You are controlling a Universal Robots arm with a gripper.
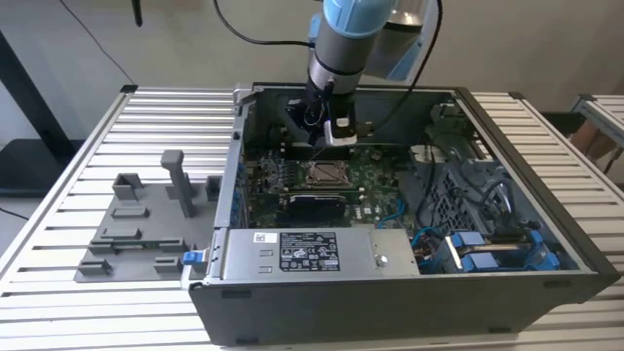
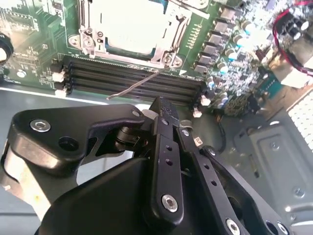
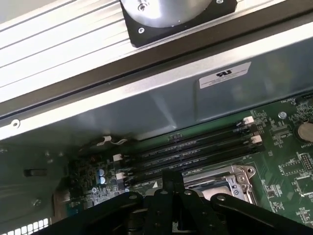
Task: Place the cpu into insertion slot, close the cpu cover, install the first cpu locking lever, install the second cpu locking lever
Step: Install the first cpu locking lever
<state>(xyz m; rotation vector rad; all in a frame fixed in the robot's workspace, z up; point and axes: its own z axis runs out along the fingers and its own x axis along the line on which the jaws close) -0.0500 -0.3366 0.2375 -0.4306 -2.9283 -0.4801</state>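
My black two-fingered gripper (image 2: 164,105) has its fingers drawn together, with nothing visible between them. In the second wrist view it hangs over four long black memory slots (image 2: 132,81), near a thin silvery wire lever (image 2: 134,85) that sticks out free from a corner of the silvery metal cpu cover (image 2: 128,53). The cover lies flat around a glaring pale square. The first wrist view adds the near rim of the square insertion slot (image 3: 239,172) just past my fingers, and the grey metal case wall (image 3: 146,107). The exterior view gives that square its colour: a small tan-grey cpu (image 1: 326,174), seemingly seated in the slot, with me above and apart. There too a grey plastic fixture (image 1: 137,227) lies on the slatted table (image 1: 166,117)
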